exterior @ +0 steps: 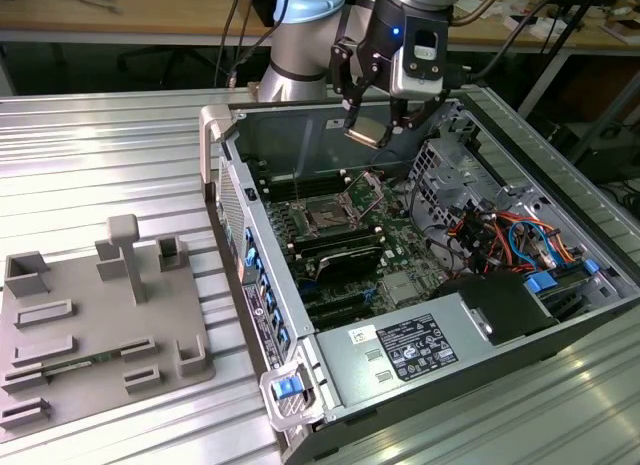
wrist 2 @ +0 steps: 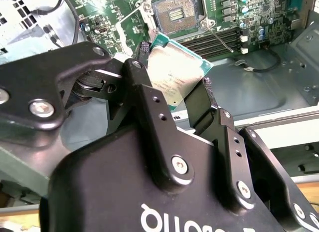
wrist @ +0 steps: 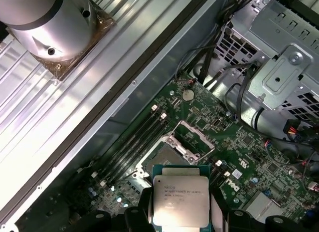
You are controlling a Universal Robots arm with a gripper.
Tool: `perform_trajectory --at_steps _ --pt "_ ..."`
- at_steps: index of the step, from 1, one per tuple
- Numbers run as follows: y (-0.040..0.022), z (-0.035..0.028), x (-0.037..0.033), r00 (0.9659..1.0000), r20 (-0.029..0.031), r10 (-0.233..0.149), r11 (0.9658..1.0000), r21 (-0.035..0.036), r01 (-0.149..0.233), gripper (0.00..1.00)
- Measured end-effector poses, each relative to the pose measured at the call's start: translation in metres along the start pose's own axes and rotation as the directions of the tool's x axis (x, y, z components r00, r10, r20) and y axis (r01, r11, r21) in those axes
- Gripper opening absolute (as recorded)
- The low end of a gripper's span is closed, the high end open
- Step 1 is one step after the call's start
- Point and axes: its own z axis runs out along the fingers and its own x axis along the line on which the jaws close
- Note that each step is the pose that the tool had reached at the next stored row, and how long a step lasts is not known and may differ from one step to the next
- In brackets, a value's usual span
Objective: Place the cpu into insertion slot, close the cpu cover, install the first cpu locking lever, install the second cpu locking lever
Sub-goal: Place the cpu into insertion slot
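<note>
The tool pinches the cpu by two opposite edges, high over the open computer case. The socket lies bare below it, toward the exterior view's left. The cover is tipped up just beside the socket. This step probably goes best with the cpu level, its edges squared to the socket, and lowered straight down without sliding.

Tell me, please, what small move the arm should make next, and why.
Probably ease the cpu down toward the slot, lining it up on the way: the fingers grip it in the air above the board, and the slot lies open and empty with its cover raised.
</note>
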Motion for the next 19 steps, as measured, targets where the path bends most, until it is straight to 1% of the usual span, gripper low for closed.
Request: perform_trajectory --at_steps 1,4,9,11,13,19 --pt "-0.0004 0.0001 0.0004 0.9999 0.0011 0.013 0.9999 -0.0002 -0.013 0.55" --pt "-0.0011 0.0003 0.0010 0.9994 0.0031 0.035 0.9994 -0.0007 -0.035 0.55" --pt "-0.0021 0.0005 0.0017 0.9979 0.0058 0.065 0.9979 -0.0014 -0.065 0.55" --pt "-0.0025 0.0006 0.0021 0.9969 0.0069 0.079 0.9969 -0.0018 -0.079 0.55" --pt "-0.0031 0.0008 0.0026 0.9952 0.0086 0.097 0.9952 -0.0023 -0.097 0.55" --pt "-0.0042 0.0011 0.0036 0.9906 0.0120 0.136 0.9907 -0.0034 -0.136 0.55"
